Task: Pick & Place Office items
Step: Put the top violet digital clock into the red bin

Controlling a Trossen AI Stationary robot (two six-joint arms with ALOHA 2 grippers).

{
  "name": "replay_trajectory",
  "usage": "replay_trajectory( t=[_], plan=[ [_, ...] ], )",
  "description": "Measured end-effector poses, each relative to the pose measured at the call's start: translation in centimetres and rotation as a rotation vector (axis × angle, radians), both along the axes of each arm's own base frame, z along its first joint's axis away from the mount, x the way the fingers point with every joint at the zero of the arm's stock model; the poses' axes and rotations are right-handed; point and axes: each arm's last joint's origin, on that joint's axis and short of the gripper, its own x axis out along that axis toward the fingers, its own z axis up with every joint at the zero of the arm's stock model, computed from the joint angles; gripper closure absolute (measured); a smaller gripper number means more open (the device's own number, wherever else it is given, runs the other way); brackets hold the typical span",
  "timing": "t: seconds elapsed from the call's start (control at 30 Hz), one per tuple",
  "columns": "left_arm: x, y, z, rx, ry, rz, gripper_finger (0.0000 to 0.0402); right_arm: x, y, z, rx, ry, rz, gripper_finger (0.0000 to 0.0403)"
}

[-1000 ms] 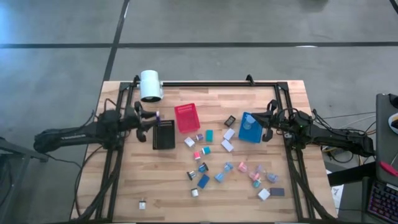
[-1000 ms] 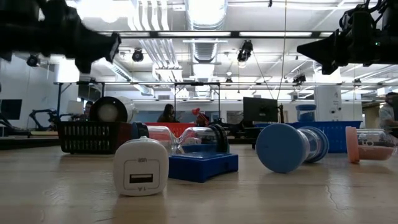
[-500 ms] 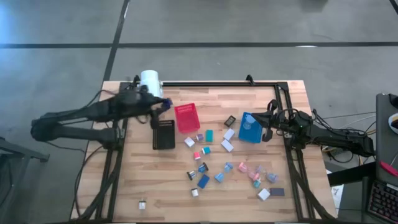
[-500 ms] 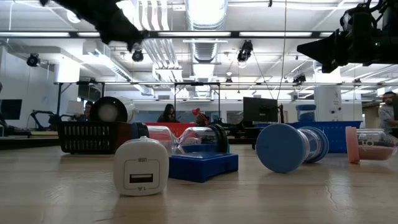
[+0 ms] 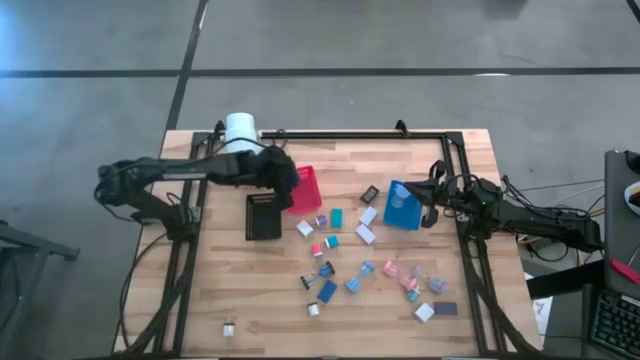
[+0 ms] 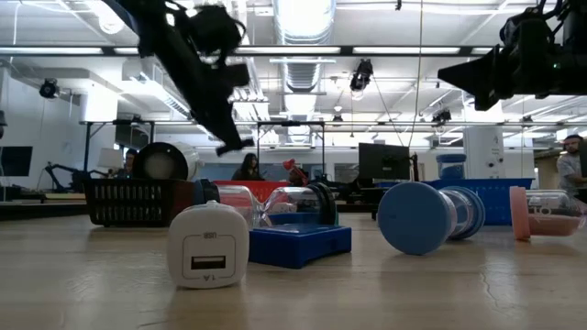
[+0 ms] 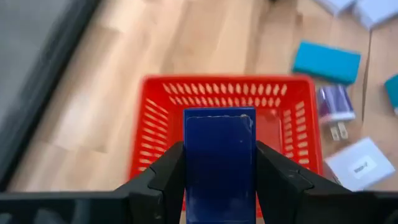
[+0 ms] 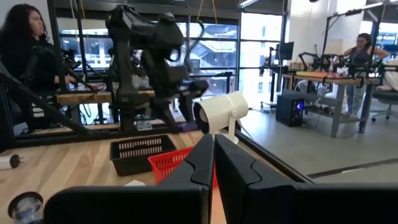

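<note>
My left gripper (image 5: 288, 182) is above the red slotted bin (image 5: 302, 192) and shut on a dark blue flat block (image 7: 219, 143). The left wrist view looks down past the block into the red bin (image 7: 155, 124). The other office items (image 5: 345, 265), small white, pink, blue, teal and black pieces, lie scattered on the wooden table (image 5: 220, 280) at its middle and right. My right gripper (image 5: 428, 207) is shut and empty next to the blue bin (image 5: 402, 206). Its closed fingers show in the right wrist view (image 8: 213, 155). My left gripper pinches the dark blue block by its two long side edges (image 7: 189, 162) between its two fingers (image 7: 168, 177). The fingers lie along the block and come from above, pointing down at the red bin. The block is lifted clear over the bin's opening.
A black slotted bin (image 5: 263, 216) stands just left of the red one. A big white cylinder (image 5: 240, 134) stands at the far left. A teal block (image 7: 326, 61), a purple plug (image 7: 336, 106) and a white piece (image 7: 360, 165) lie beside the red bin. A black frame rail edges the table.
My left gripper, shut on the dark blue block, has moved a short way right from beside the black bin. It has then come down over the red bin. My right arm has kept still.
</note>
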Motion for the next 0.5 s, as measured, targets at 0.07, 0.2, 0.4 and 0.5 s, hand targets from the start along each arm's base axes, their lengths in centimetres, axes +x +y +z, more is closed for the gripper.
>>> replay_trajectory(
  t=[0.07, 0.2, 0.4, 0.5],
  plan=[
    [0.5, 0.4, -0.9, -0.023, 0.029, 0.000, 0.0251, 0.0, 0.0, 0.0, 0.000, 0.001, 0.000, 0.0390],
    [1.2, 1.4, -2.0, -0.036, 0.068, 0.013, 0.0251, 0.0, 0.0, -0.1, 0.003, 0.008, 0.000, 0.0390],
    [2.6, 3.3, -1.9, -0.020, 0.066, 0.025, 0.0251, 0.0, 0.0, -0.1, -0.002, 0.009, 0.000, 0.0390],
    [3.1, 4.1, -2.0, -0.032, 0.102, 0.037, 0.0251, 0.0, 0.0, -0.1, -0.003, 0.008, 0.000, 0.0390]
  ],
)
